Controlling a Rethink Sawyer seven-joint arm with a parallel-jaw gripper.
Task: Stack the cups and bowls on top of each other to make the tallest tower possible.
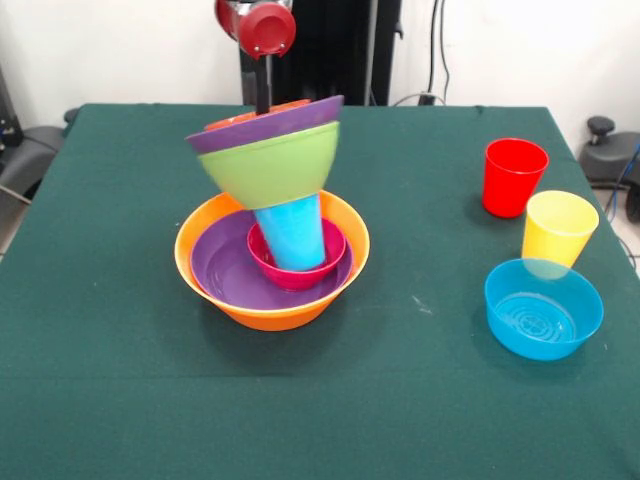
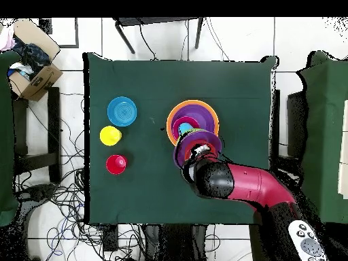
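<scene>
The tower (image 1: 272, 250) is parked near the middle of the green table (image 1: 120, 380): a large orange bowl (image 1: 205, 262) as base, a purple bowl (image 1: 225, 268) nested inside, then a small pink-red bowl (image 1: 300, 270) with the blue cup (image 1: 292, 232) stood in it. On top, a lime green bowl (image 1: 270, 165), a second purple bowl (image 1: 262, 130) and a small orange bowl (image 1: 240, 120) are perched, tilted pretty badly. The gripper (image 1: 263, 100) is lowered into that top stack; open or closed can't be told. Off to the side, a red cup (image 1: 513, 176), a yellow cup (image 1: 558, 228) and a small blue bowl (image 1: 543, 308) are lined up.
</scene>
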